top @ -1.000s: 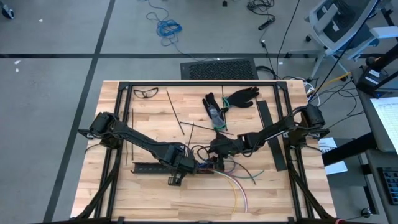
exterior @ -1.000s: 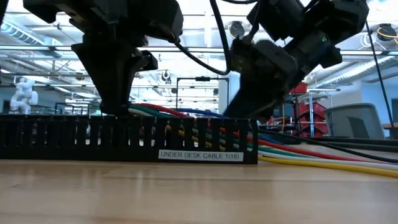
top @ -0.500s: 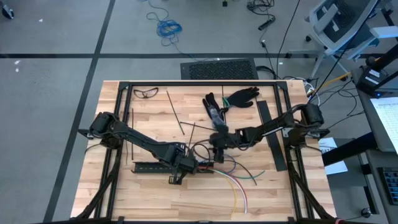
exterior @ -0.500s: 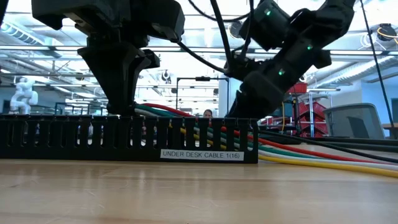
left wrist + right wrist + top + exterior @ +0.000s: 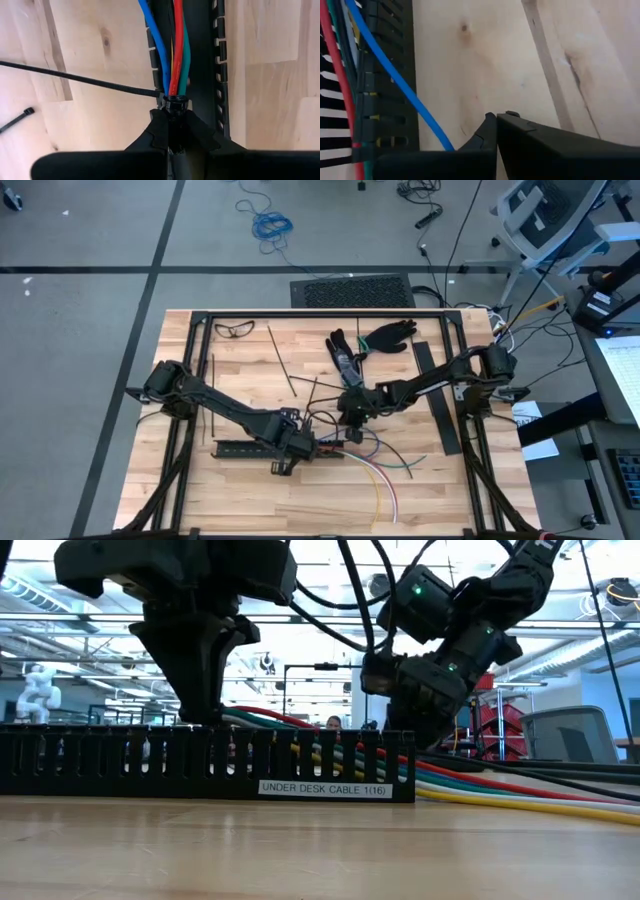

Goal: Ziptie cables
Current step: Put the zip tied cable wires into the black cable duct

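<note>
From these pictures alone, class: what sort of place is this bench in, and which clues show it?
Probably a robotics lab or workshop: a wooden table on a bare floor with loose floor cables, an office chair beside it, and open shelving under ceiling lights in the low view.

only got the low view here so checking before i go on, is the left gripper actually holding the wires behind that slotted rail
Observer: Yes. In the left wrist view the left gripper is shut on the cables, which run along the inside of the slotted rail.
Operator: any ziptie on them
Observer: A ziptie meets the bundle right at the fingertips, its tail lying out across the table.
Operator: and the right gripper
Observer: The high view shows the right gripper behind the rail, beside the bundle. In its own wrist view its fingers are shut, with nothing visible between them.
</note>
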Motion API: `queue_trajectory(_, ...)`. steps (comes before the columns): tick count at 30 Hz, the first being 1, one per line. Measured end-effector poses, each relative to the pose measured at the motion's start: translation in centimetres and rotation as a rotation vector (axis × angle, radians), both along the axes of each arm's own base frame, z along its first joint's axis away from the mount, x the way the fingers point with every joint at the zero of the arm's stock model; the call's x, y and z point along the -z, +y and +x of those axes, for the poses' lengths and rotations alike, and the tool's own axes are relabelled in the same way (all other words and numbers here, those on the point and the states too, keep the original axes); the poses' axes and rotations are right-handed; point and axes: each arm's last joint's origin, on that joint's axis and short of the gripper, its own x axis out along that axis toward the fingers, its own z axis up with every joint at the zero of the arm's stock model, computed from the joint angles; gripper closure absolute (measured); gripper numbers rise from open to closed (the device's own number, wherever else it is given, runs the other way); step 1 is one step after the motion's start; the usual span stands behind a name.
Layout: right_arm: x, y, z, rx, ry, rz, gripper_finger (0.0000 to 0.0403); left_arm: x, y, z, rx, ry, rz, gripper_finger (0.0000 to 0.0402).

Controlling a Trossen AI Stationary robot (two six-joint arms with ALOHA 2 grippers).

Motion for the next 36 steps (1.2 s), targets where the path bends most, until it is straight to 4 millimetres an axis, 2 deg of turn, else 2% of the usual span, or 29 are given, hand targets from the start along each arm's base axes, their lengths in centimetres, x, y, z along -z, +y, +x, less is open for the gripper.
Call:
queue_trajectory(10,0.1,-0.2,0.0,-0.101,-0.010,0.063,0.0403,-0.8,-0.2,0.3,0.011,-0.061,0.112,0.0369)
queue_trajectory(16,0.3,-0.9,-0.2,-0.186,0.002,0.186,0.0403,-1.0,-0.2,0.4,0.008,-0.075,0.126,0.0369)
queue_trajectory(21,-0.3,-1.6,-0.4,-0.199,-0.012,0.225,0.0403,-1.0,-0.2,0.2,0.002,-0.067,0.162,0.0369)
queue_trajectory(27,-1.2,-2.0,-0.4,-0.226,-0.054,0.266,0.0403,-1.0,0.0,-0.3,-0.067,-0.029,0.167,0.0369)
queue_trajectory(36,-1.4,-1.8,-0.4,-0.264,-0.059,0.320,0.0403,-2.7,-0.6,-0.6,-0.176,0.012,0.096,0.0369)
